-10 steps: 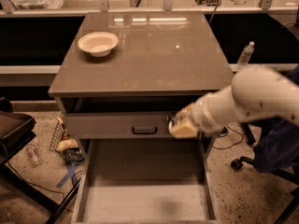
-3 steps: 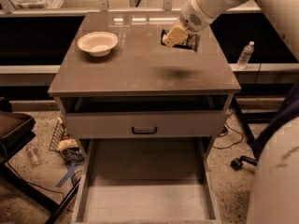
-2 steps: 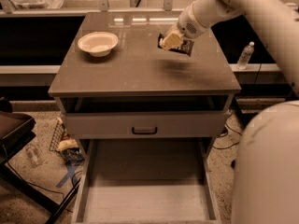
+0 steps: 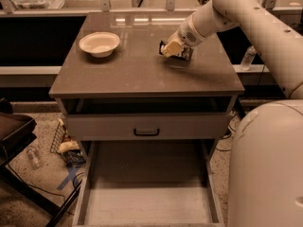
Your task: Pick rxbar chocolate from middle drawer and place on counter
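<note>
I see my gripper point(image 4: 172, 48) at two o'clock over the surface point(image 4: 137, 72), jaws opening to release the rxbar chocolate point(image 4: 183, 54), which rests on it. The middle drawer point(image 4: 147, 193) sits open at six o'clock.

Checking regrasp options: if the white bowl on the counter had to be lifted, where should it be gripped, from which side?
Probably take the white bowl by its right rim, from above: it sits upright, open and shallow, so only the thin rim suits a pinch. The tool is over the counter, right of the bowl, at the rxbar chocolate.
</note>
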### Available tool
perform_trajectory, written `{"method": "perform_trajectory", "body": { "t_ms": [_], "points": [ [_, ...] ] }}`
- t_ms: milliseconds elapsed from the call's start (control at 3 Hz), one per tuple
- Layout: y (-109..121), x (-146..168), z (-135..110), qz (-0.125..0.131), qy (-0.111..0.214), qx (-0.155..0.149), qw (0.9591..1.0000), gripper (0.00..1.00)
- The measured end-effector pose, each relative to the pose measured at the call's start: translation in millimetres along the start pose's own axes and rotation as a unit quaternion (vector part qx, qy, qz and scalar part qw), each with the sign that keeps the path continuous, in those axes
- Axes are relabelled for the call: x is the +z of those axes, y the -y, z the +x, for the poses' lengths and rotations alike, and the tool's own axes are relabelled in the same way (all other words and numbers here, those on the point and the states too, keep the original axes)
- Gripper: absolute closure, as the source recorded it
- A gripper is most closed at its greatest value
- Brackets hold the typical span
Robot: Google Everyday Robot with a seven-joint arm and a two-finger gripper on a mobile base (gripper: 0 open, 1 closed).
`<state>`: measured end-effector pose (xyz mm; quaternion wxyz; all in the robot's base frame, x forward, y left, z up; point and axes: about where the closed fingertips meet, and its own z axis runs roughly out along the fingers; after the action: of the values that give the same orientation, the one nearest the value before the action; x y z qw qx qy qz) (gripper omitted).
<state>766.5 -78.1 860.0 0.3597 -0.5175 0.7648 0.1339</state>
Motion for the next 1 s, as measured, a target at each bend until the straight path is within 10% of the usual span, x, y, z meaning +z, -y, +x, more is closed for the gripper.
{"method": "perform_trajectory", "body": {
  "t_ms": [1000],
  "points": [
    [-4.0, 10.4, 0.6, -0.008, -0.002, 0.0, 1.0, 0.13]
  ]
}}
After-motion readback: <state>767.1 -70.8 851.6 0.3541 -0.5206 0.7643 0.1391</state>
